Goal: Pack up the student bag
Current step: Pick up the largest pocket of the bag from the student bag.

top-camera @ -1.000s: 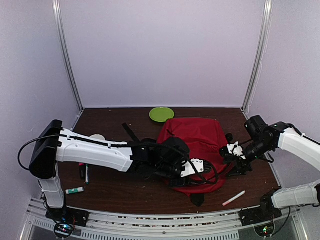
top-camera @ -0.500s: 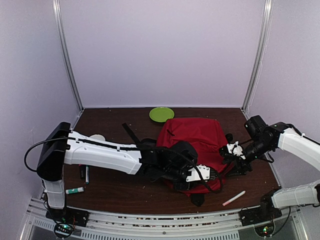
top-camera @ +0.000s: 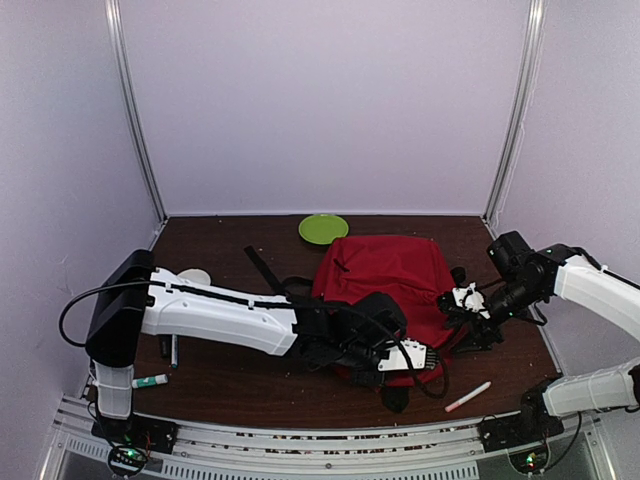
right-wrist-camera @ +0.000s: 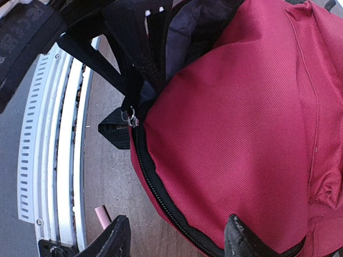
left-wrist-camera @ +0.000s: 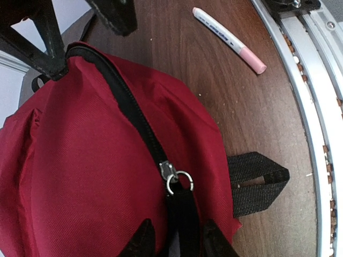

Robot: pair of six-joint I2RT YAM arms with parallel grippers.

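Observation:
The student bag (top-camera: 385,272), red with black zippers, lies flat mid-table and fills the left wrist view (left-wrist-camera: 80,160) and the right wrist view (right-wrist-camera: 241,107). Its metal zipper slider (left-wrist-camera: 170,172) (right-wrist-camera: 128,116) sits at the near edge. Dark lining shows in the open mouth behind it. My left gripper (top-camera: 430,360) (left-wrist-camera: 178,242) is open. Its jaws straddle the black zipper pull (left-wrist-camera: 185,214), with a sliver of red showing on the left side. My right gripper (top-camera: 463,308) (right-wrist-camera: 177,238) stands wide open over the bag's right edge, one finger above the table and one above the fabric.
A pink-capped marker (top-camera: 468,396) (left-wrist-camera: 228,40) lies near the front right rail. The bag's black webbing loop (top-camera: 395,400) (left-wrist-camera: 257,179) sticks out toward the front edge. A green plate (top-camera: 323,228) sits at the back. A green-capped stick (top-camera: 150,381) and pens (top-camera: 172,348) lie at the left.
My left arm has slid right along the bag's near edge and its jaws have narrowed around the zipper pull. The right arm has stayed put.

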